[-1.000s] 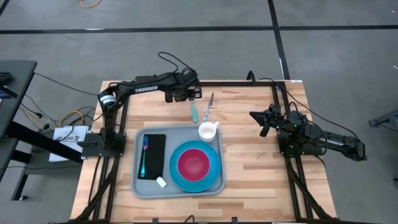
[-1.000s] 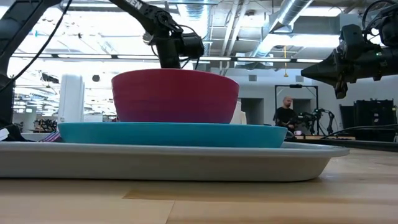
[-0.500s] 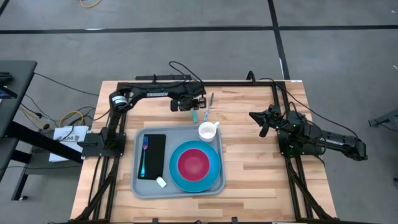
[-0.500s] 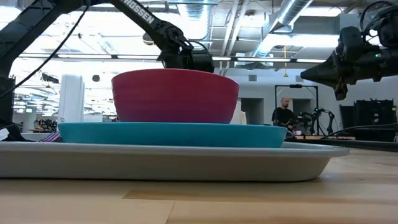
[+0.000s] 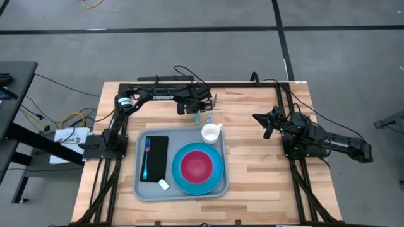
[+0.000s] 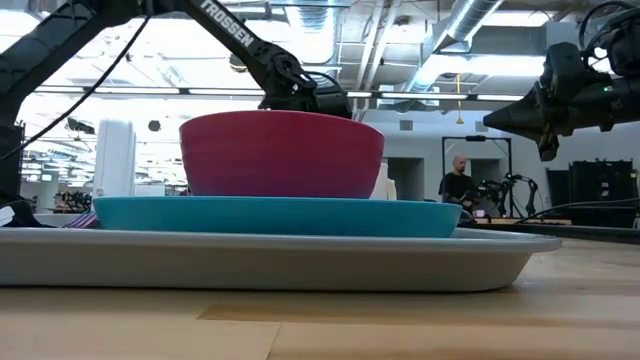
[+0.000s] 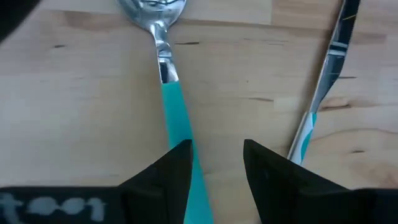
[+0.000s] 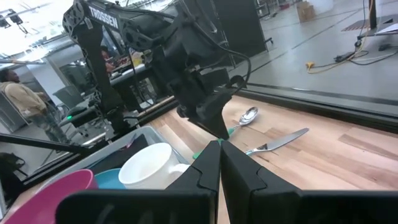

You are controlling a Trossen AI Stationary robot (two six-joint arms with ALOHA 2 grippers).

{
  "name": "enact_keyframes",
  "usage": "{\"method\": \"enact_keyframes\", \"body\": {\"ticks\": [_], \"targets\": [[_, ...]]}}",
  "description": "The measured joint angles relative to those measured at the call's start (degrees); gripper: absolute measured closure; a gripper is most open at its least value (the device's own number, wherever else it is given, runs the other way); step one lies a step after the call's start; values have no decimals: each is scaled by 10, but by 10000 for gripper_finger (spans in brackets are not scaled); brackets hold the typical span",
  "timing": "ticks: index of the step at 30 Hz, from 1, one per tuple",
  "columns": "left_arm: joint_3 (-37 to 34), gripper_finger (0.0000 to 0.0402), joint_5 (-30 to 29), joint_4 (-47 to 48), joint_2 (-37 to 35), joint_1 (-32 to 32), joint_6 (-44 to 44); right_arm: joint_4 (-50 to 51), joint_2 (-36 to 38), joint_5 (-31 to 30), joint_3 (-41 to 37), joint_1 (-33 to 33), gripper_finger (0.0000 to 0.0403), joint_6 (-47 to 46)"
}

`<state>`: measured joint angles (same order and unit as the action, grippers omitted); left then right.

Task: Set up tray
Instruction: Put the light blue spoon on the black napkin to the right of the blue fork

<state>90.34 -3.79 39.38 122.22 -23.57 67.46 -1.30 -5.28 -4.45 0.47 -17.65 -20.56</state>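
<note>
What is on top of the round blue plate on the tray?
A pink bowl sits on the blue plate, covering its middle; only the plate's rim shows. The bowl looks empty from above. The plate lies on the tray.

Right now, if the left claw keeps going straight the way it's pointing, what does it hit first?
Probably the spoon. The left claw is open and points down at the table, one finger right over the spoon's teal handle. The knife lies off to the side, outside the fingers. How high the claw sits is unclear.
</note>
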Motion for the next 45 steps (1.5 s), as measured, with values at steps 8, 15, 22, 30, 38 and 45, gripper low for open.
{"method": "enact_keyframes", "body": {"ticks": [8, 15, 22, 30, 38, 45], "targets": [[3, 261, -10, 1, 4, 0, -3, 0, 0, 0, 0, 0, 398, 0], [41, 261, -27, 51, 9, -3, -28, 0, 0, 0, 0, 0, 398, 0], [66, 261, -43, 93, 9, -8, -42, 0, 0, 0, 0, 0, 398, 0], [67, 261, -43, 136, 8, -9, -42, 0, 0, -1, 0, 0, 398, 0], [67, 261, -41, 136, 11, -10, -35, 0, 0, -1, 0, 0, 398, 0], [66, 273, 4, 128, 50, -4, -33, 0, 0, -1, 0, 0, 398, 0]]}}
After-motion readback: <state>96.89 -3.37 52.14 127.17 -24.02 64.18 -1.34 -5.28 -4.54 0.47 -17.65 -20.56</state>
